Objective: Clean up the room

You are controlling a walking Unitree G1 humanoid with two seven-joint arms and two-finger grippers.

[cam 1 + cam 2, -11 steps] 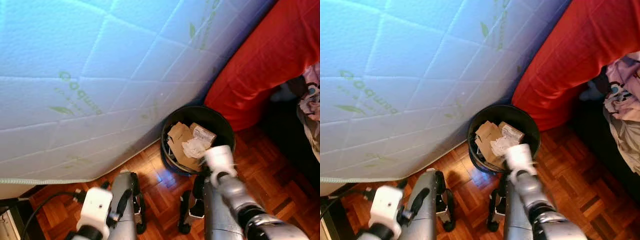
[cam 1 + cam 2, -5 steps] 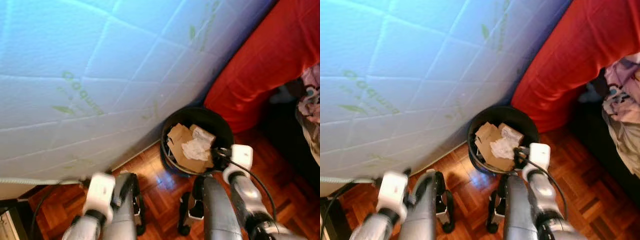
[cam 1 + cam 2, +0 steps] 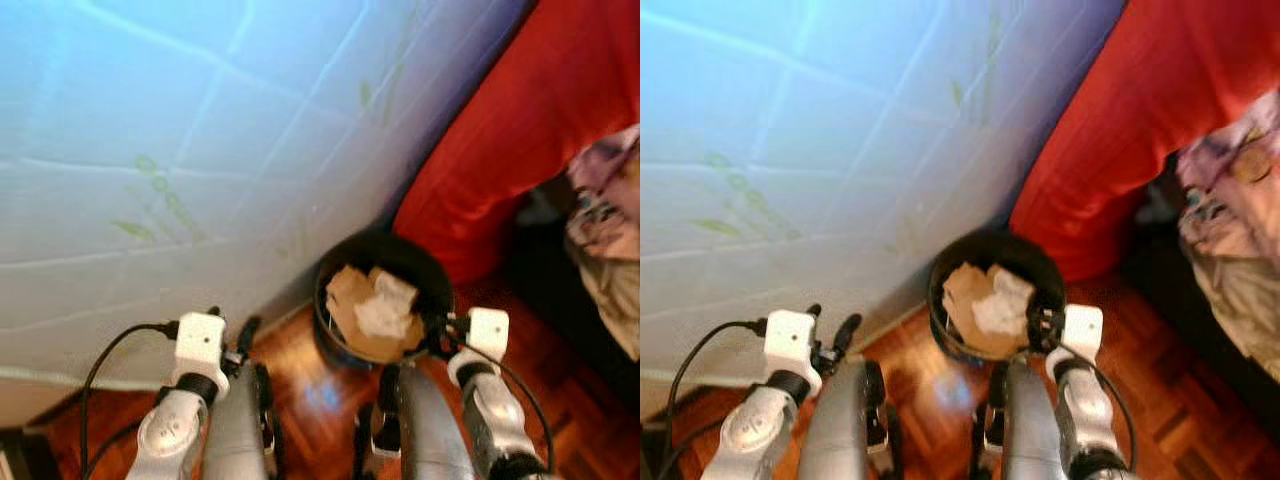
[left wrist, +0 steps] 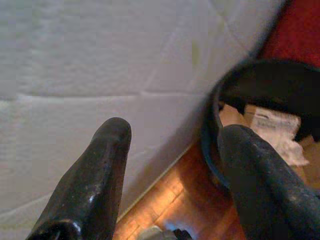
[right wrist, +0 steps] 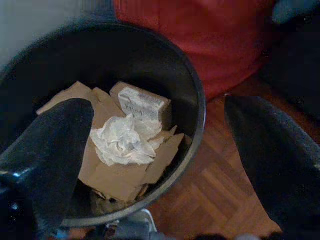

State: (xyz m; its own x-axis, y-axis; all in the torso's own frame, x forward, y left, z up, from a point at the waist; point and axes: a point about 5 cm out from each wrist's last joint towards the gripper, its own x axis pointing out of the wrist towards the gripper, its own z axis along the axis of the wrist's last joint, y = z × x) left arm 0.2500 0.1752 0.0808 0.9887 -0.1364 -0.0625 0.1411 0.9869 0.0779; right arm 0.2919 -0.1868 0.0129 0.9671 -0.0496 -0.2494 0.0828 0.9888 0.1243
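Note:
A black round bin (image 3: 385,250) stands on the parquet against the leaning mattress. It holds torn cardboard (image 5: 115,175), a small printed box (image 5: 142,102) and a crumpled white paper wad (image 5: 122,142). My right gripper (image 5: 157,107) hangs just above the bin's near right rim, open wide, nothing between its fingers (image 5: 50,150). Its white wrist block (image 3: 487,330) sits beside the rim. My left gripper (image 4: 175,129) is raised left of the bin, open and empty, facing the mattress foot and the bin's left wall (image 4: 212,150).
A white quilted mattress (image 3: 200,150) leans across the left and back. Red bedding (image 3: 500,130) rises behind the bin at the right. A heap of clothes (image 3: 605,220) lies at the far right. Parquet floor (image 3: 310,390) runs between my legs and the bin.
My left arm has moved a little farther forward. My right wrist has slid from over the bin to its right rim. The camera has shifted and blurred.

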